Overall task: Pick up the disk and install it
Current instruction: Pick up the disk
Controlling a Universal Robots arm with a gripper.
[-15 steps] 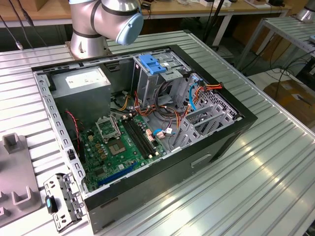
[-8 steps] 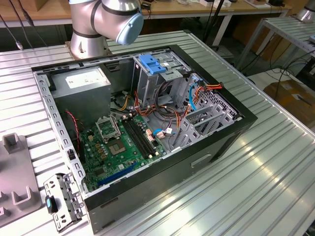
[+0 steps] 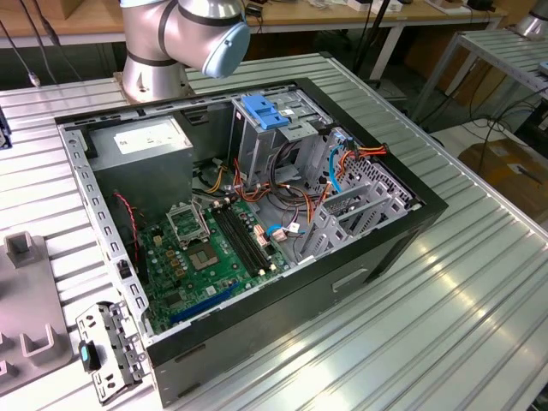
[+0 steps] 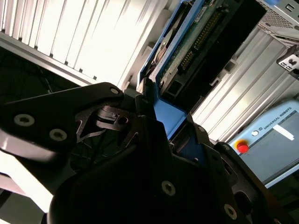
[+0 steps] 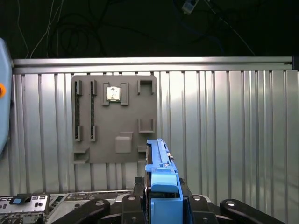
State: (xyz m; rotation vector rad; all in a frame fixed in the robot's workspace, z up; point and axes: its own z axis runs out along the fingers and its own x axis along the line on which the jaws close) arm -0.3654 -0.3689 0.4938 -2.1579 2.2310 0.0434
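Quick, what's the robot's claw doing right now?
The gripper is closed, holding the disk by its blue-railed end.

I make out a line of print on the grey pendant (image 4: 273,144) by its red button (image 4: 242,147), and a white label (image 3: 147,135) on the power supply (image 3: 103,156) in the exterior view — only the first is legible from here.

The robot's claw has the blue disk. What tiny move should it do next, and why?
Probably carry the disk toward the open computer case. The gripper is shut on it in the air, the ribbed table and grey tray beyond it, so picking up looks done but installing is not.
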